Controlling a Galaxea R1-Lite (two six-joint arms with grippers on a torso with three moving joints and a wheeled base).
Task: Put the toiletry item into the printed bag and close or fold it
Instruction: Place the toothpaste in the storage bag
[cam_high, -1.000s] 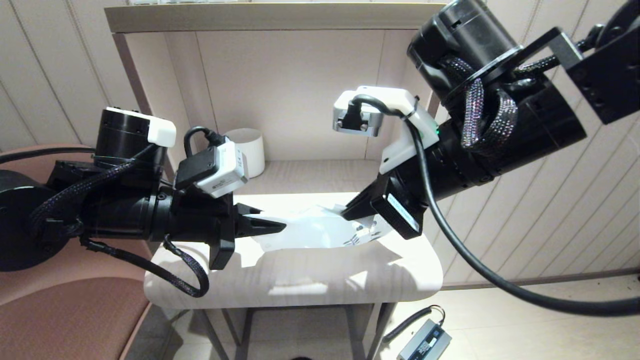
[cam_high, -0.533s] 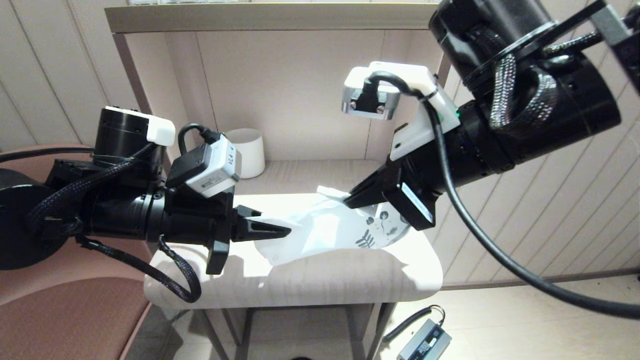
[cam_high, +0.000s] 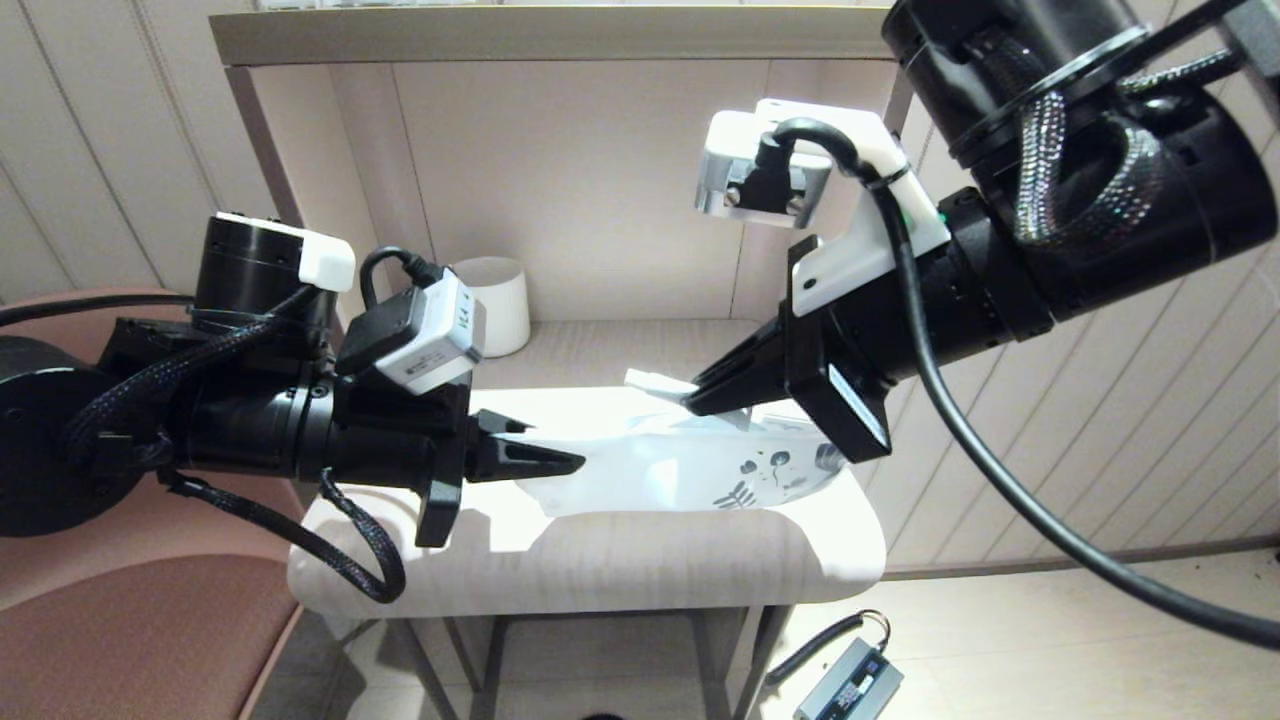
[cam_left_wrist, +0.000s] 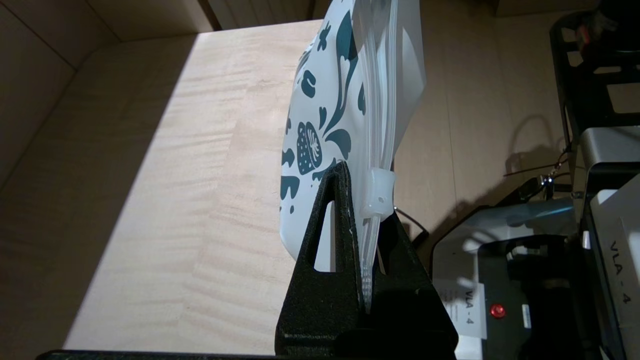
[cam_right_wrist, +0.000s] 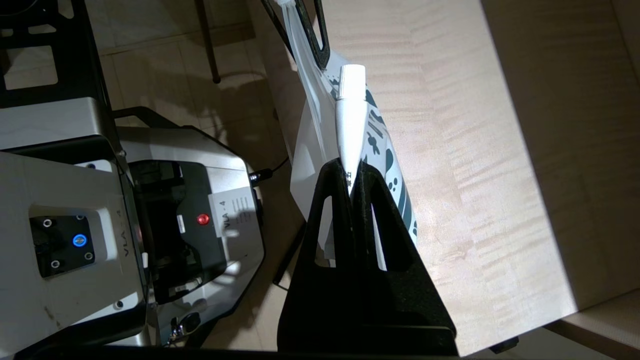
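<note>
The printed bag is a white pouch with dark blue leaf print, stretched just above the small wooden table. My left gripper is shut on the bag's zip edge, right beside the clear slider. My right gripper is shut on the flat end of a white toiletry tube. The tube hangs over the bag's top edge, with its cap pointing toward the left gripper. The bag's printed side shows beside the tube.
A white ribbed mug stands at the back left of the shelf niche. Walls close in the niche on the back and both sides. A brown chair is at the left. A power brick lies on the floor.
My right gripper has risen and drawn back to the right, and the tube's cap now shows above the bag. The bag's printed end has sunk and levelled out. The left gripper has held still.
</note>
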